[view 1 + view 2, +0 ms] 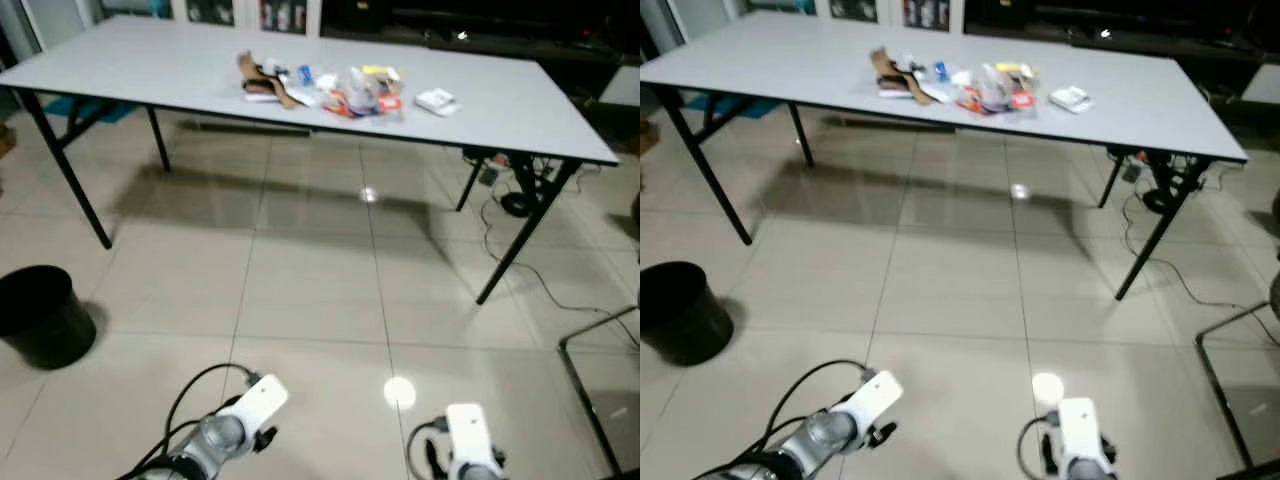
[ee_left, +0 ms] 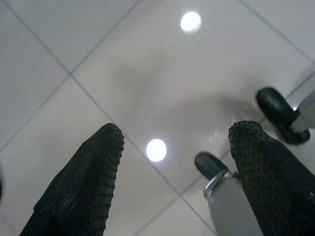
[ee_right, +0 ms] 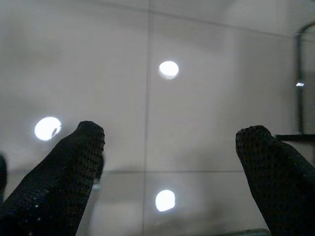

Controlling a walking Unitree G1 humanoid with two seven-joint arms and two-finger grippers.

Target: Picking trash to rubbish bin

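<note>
Facing a long grey table (image 1: pixel 130 60) across glossy floor tiles (image 1: pixel 310 290), we see the trash (image 1: pixel 330 85) heaped near its middle (wrappers, mostly). A black rubbish bin (image 1: pixel 40 315) stands on the floor, well apart to our left. Our left gripper (image 2: pixel 172 142) and right gripper (image 3: pixel 170 135) hang low, fingers spread, holding nothing.

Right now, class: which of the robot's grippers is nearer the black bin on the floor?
Left. The left gripper hangs just right of the black bin; the right gripper hangs farther right.
</note>
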